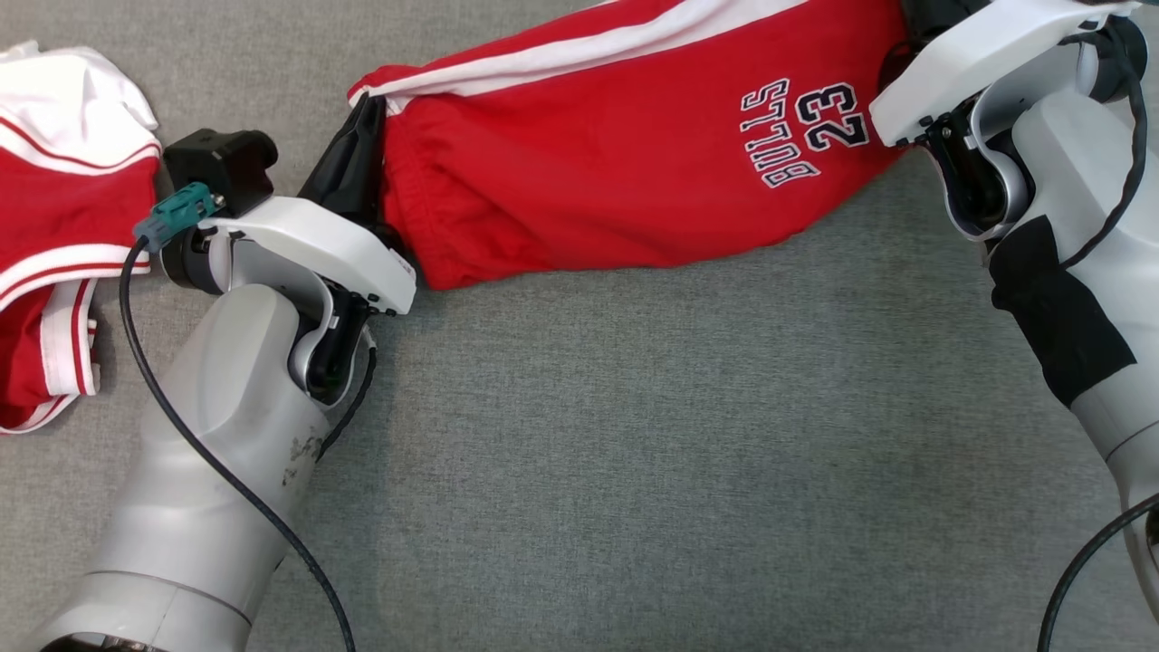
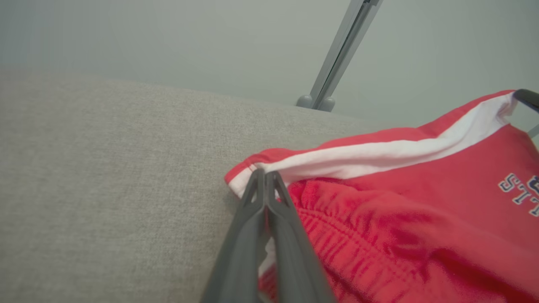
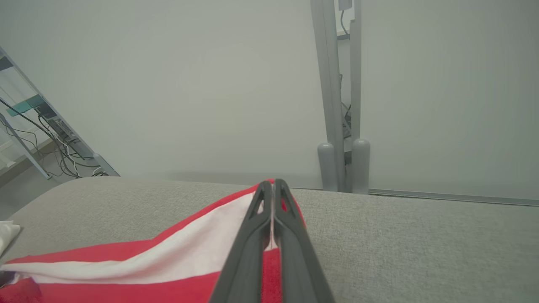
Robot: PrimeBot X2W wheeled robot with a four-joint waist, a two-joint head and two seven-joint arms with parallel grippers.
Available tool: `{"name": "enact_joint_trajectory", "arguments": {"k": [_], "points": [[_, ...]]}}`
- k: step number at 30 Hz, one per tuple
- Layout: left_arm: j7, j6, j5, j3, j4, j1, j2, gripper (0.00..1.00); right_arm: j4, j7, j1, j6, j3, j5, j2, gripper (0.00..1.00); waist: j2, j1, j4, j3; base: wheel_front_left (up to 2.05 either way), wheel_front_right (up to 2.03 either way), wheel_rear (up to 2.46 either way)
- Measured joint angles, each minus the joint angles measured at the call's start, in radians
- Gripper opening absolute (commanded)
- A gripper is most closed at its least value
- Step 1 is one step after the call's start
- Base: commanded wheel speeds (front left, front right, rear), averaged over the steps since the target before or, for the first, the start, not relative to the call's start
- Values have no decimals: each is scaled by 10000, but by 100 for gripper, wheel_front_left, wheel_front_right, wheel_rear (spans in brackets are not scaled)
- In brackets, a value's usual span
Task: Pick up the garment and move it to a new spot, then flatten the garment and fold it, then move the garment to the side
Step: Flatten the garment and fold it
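- The left gripper (image 2: 264,176) is clamped on one corner of the red shorts (image 1: 616,163), its fingers pinched together at the end of the white stripe.
- The right gripper (image 3: 273,185) is clenched on the opposite end, at the red-and-white edge.
- The shorts stretch between both grippers over the far part of the grey fabric surface (image 1: 634,453); whether they rest on it or hang just above is hard to tell.
- A second red-and-white garment (image 1: 54,226) lies crumpled beside the left arm.

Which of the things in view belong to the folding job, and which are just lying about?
In the job: red Bulls shorts, pinched at opposite ends by left gripper and right gripper.
Lying about: red-and-white garment at the left of the grey surface; metal posts behind.
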Motion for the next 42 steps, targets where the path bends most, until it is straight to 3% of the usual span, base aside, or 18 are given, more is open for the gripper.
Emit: {"name": "enact_joint_trajectory", "arguments": {"k": [8,9,10,11,12,22,33,42], "points": [[-113,0,-343,-506,529,-420,-148,0,554,0,-218,0,35,-249,119,0,0,0,288,345,0,0,0],[-113,0,-430,-546,552,-428,-132,0,633,0,-239,0,4,-259,127,35,0,0,299,315,0,0,0],[-113,0,-477,-577,556,-428,-123,20,667,0,-243,0,2,-307,132,64,-1,0,299,301,0,0,0],[-111,0,-481,-537,502,-428,-111,76,688,0,-248,0,-23,-337,142,100,-1,0,301,285,0,0,0],[-113,0,-479,-529,451,-426,-98,100,752,0,-248,0,-61,-364,150,100,0,0,302,261,0,0,0],[-113,0,4,8,-518,319,119,100,533,-2,223,0,-284,-499,58,100,0,0,208,-280,0,0,0],[-123,280,3179,2449,-4015,2954,-194,100,-527,0,1788,0,-1085,-1035,-339,100,0,0,-15,-1183,0,0,0],[-125,529,4765,3273,-5923,5147,-667,100,414,46,2619,0,-779,-869,-27,100,0,0,-56,-1990,0,0,0]]}}
